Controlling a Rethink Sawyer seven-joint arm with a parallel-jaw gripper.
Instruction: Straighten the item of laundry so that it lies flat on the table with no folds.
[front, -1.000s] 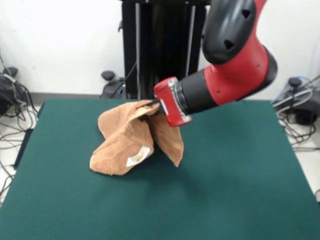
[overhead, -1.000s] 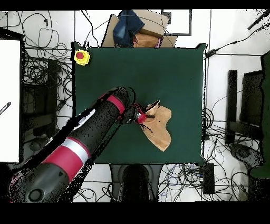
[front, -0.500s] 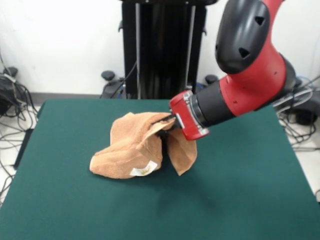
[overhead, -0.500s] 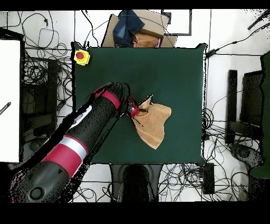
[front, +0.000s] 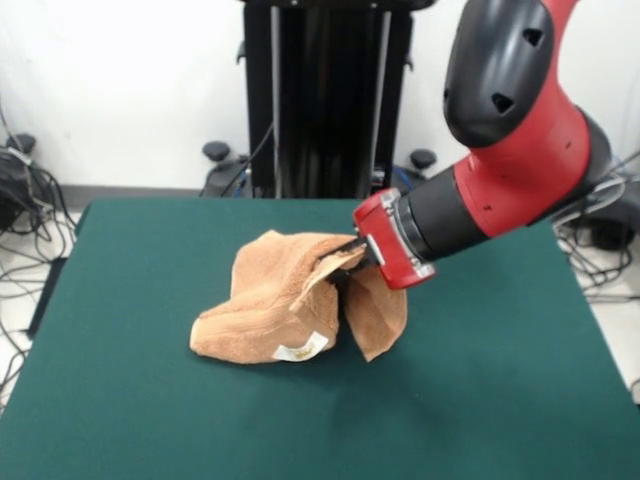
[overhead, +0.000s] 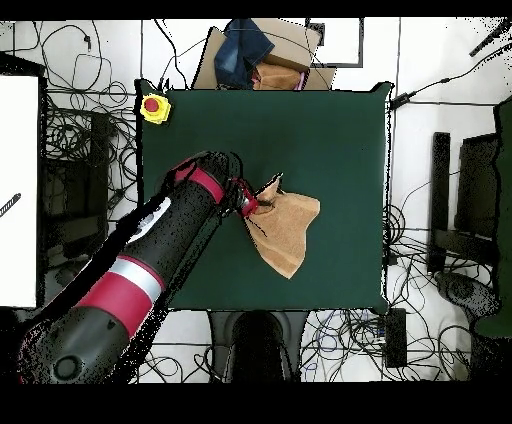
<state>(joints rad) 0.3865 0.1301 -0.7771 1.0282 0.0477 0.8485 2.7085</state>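
Red and black arm's gripper (front: 352, 256) clamps a raised fold of the small orange-tan terry towel (front: 290, 300), jaws closed narrow on the cloth, tips mostly buried in it. Arm slants down toward the towel from the upper right of the front view; the red wrist cuff (front: 393, 240) sits right behind the gripper.

Towel is bunched, not flat. One edge is lifted up to the gripper; a loose flap hangs just below the gripper, its lower end touching the dark green felt-like surface (front: 480, 400). The rest slumps in a folded heap below the gripper and, in the front view, to its left, resting on the surface. White label with yellow print (front: 303, 349) shows on the heap's low front edge, below the gripper.

Overhead view: gripper (overhead: 256, 203) pinches the towel (overhead: 285, 228) at one corner-like peak; the cloth spreads away from the gripper as a rough tapered shape on the surface (overhead: 340, 130). Yellow box with a red button (overhead: 153, 107) sits at a surface corner, well apart from the gripper.
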